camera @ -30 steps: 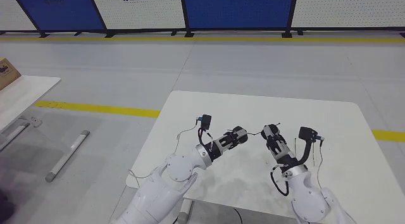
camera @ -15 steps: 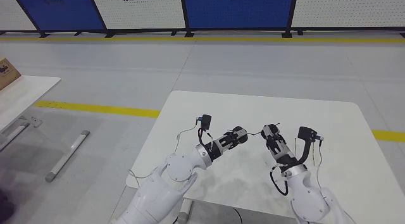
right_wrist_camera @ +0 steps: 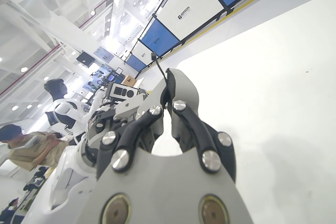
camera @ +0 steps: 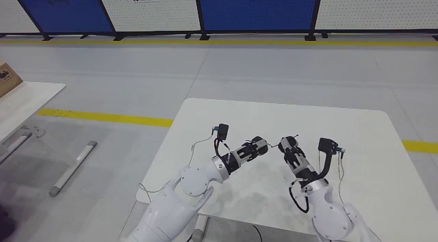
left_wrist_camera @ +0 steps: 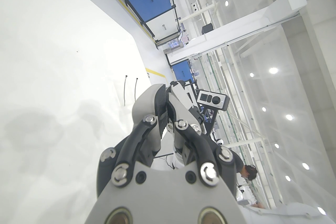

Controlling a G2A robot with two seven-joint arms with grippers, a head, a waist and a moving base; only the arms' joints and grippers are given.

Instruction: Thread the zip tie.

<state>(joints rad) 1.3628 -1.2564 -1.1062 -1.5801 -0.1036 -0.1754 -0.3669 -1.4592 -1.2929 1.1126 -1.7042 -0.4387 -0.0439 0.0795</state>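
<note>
The thin black plastic zip tie [right_wrist_camera: 158, 65] is clamped in the right gripper [right_wrist_camera: 168, 79], its head stuck out away from the left gripper [left_wrist_camera: 164, 106] just beside, which is closed tight

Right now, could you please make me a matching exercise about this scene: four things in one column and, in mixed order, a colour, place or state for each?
Things:
1. right gripper
2. held zip tie
3. spare zip ties
4. table

States:
A. white top
B. lying side by side on the table
C. shut
D. black, its head sticking out beyond the gripper

Pairs: 1-C, 2-D, 3-B, 4-A
</note>
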